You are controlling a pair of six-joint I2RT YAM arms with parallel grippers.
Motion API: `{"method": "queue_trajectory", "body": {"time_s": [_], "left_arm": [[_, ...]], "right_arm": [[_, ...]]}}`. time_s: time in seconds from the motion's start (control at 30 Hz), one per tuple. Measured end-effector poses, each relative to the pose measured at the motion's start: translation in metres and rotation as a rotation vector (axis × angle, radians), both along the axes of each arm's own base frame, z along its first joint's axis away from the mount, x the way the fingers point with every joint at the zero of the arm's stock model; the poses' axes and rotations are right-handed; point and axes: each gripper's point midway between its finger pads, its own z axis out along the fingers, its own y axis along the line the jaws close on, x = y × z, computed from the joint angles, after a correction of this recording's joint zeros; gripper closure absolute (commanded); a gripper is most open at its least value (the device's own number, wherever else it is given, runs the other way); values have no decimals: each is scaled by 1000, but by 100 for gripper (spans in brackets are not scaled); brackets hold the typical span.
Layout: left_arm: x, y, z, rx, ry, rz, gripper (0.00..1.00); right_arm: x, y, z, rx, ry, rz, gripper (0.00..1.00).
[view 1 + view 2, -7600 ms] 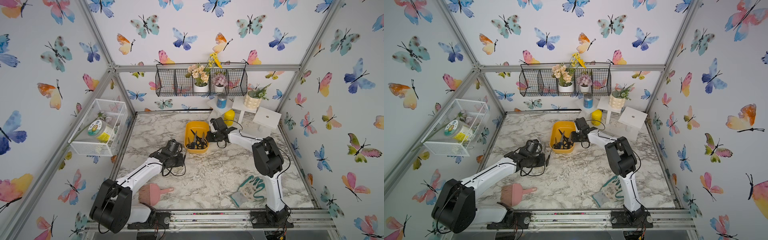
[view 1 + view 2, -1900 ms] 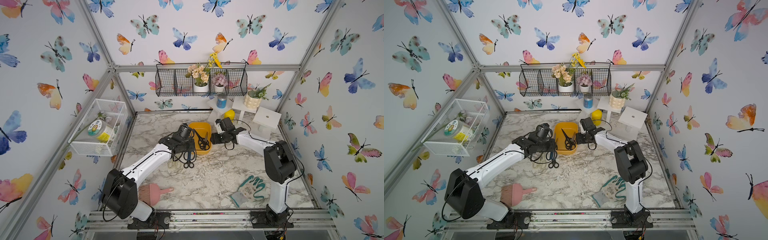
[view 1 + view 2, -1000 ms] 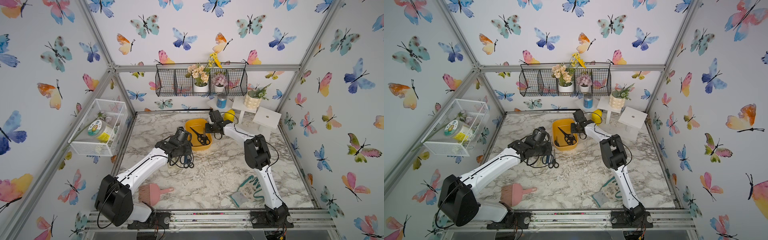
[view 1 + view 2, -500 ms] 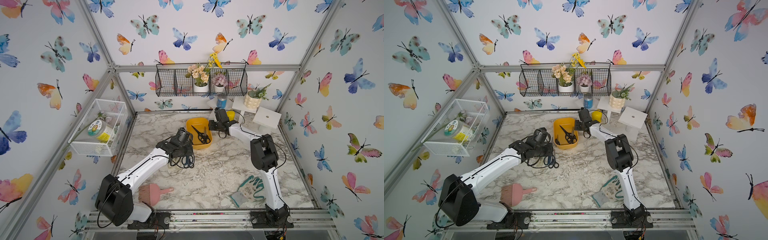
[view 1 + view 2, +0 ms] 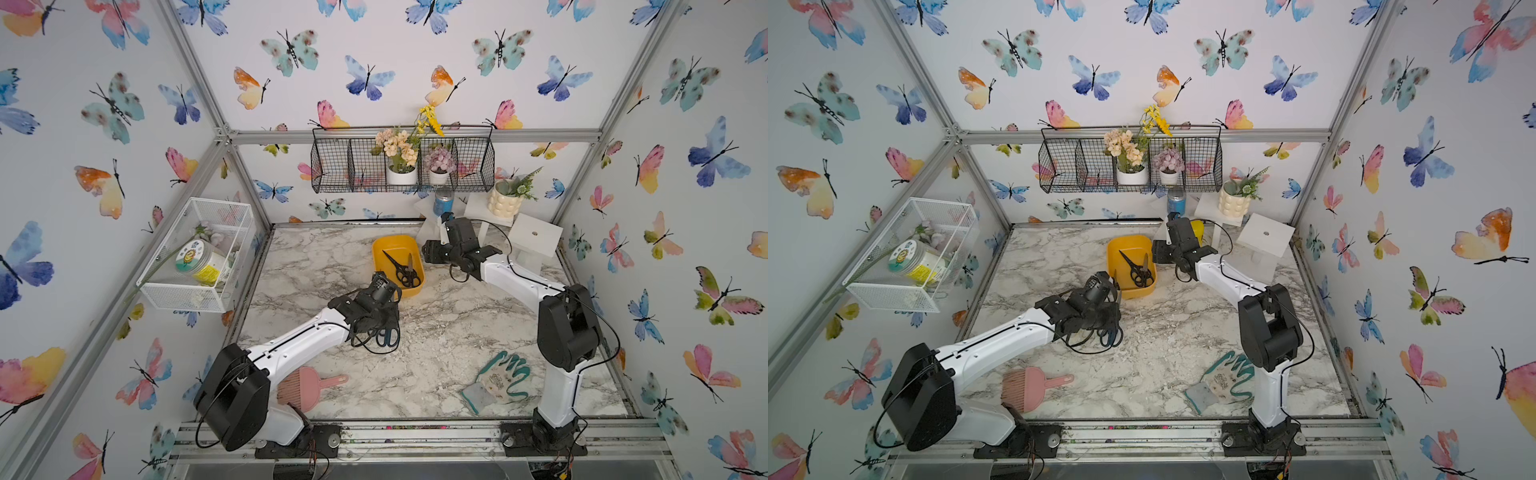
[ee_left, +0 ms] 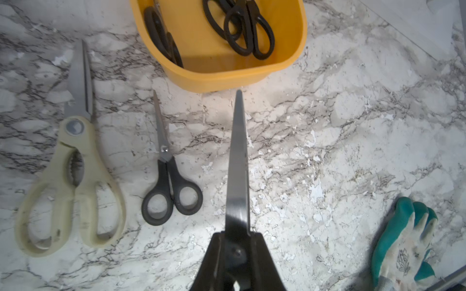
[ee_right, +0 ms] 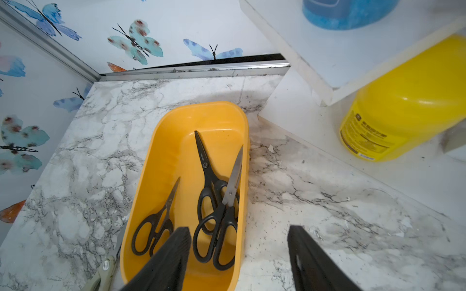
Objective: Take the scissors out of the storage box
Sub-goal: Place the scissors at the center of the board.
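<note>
left wrist view: your left gripper (image 6: 238,235) is clamped on long steel-bladed scissors (image 6: 237,156), tip near the yellow-orange plastic storage box (image 6: 222,78) holding three black-handled scissors (image 6: 248,32). your right gripper (image 7: 238,229) has jaws apart, straddling its rim; descending could catch and tip it.

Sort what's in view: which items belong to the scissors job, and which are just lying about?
Job: storage box; three black-handled scissors inside it; cream-handled scissors and small black-handled scissors on the table; blue-handled scissors in left pincer.
Lying about: glove, pink brush, yellow bottle, blue can.
</note>
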Motion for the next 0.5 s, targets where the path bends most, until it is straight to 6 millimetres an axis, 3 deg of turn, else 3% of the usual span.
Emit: {"method": "queue_trajectory", "body": {"time_s": [0.17, 0.5], "left_arm": [[-8, -20, -10, -6, 10, -36, 100], [-10, -39, -35, 14, 57, -46, 100]], "right_arm": [[-17, -10, -4, -29, 27, 6, 31], [-39, -35, 28, -71, -35, -21, 30]]}}
